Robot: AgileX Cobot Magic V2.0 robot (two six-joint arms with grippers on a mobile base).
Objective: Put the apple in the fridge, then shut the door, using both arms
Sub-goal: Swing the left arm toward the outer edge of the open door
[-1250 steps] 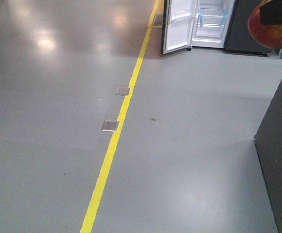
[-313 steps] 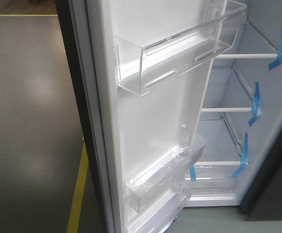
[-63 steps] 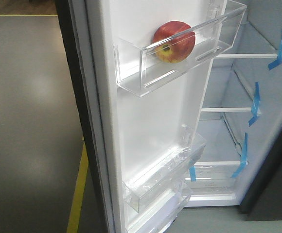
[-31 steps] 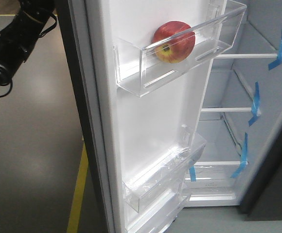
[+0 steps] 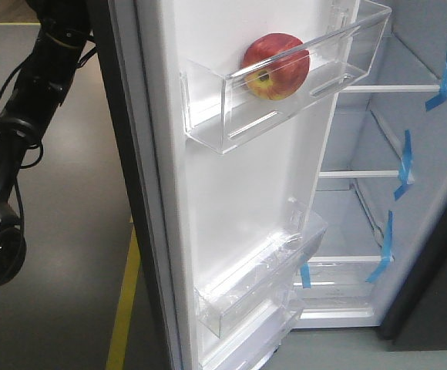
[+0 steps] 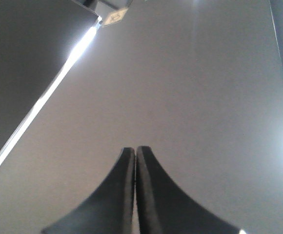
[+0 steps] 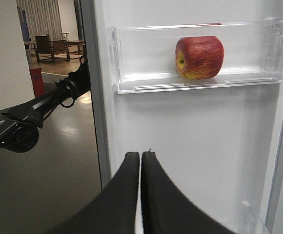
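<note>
Left pincer (image 6: 134, 150), base out of frame

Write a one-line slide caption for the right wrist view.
Apple sits in the door bin; right gripper shut below.

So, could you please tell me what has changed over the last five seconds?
The apple is still in the upper bin of the door, where it was five seconds ago. The right hand is shut and clear of it. The left arm has come further into view beside the door's outer face, with the left hand shut. The door stays open, and the taped shelves are unchanged.
</note>
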